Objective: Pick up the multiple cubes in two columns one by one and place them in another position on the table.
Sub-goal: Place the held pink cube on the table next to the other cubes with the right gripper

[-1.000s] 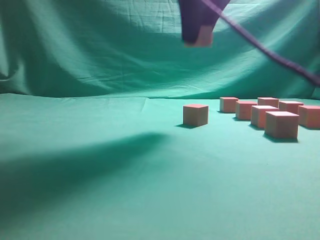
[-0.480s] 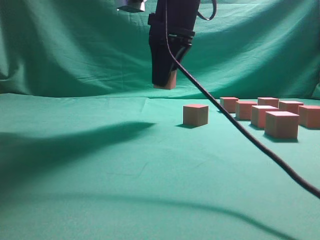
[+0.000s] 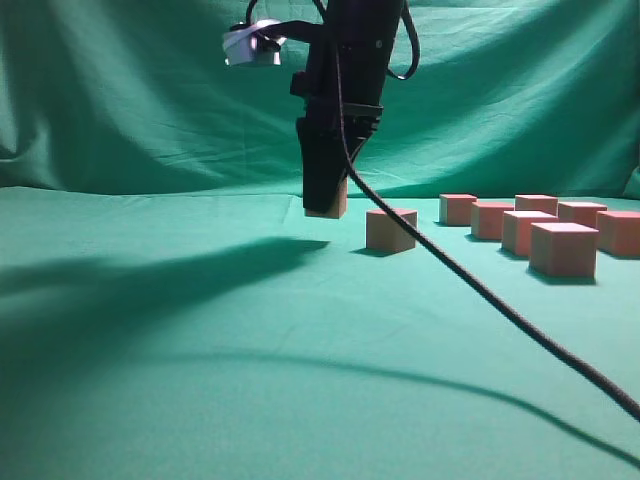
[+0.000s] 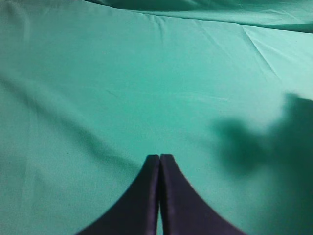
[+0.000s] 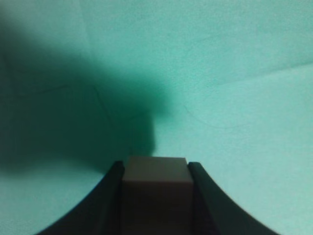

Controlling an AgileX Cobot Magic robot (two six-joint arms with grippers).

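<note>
The right gripper (image 3: 326, 205), clamping 1 cube (image 3: 330, 203), is lower and further left, nearer the table (image 3: 200, 380).

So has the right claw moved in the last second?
Yes. The right claw with its cube has come down and leftward, now hanging low just left of the lone cube, above the table.

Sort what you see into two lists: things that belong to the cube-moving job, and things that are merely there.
Part of the job:
- held cube, gripped by the right end effector
- lone cube already set apart on the table
- grouped cubes in columns at the right

Merely there:
- green backdrop cloth
- black cable
- left end effector, shut and empty
</note>
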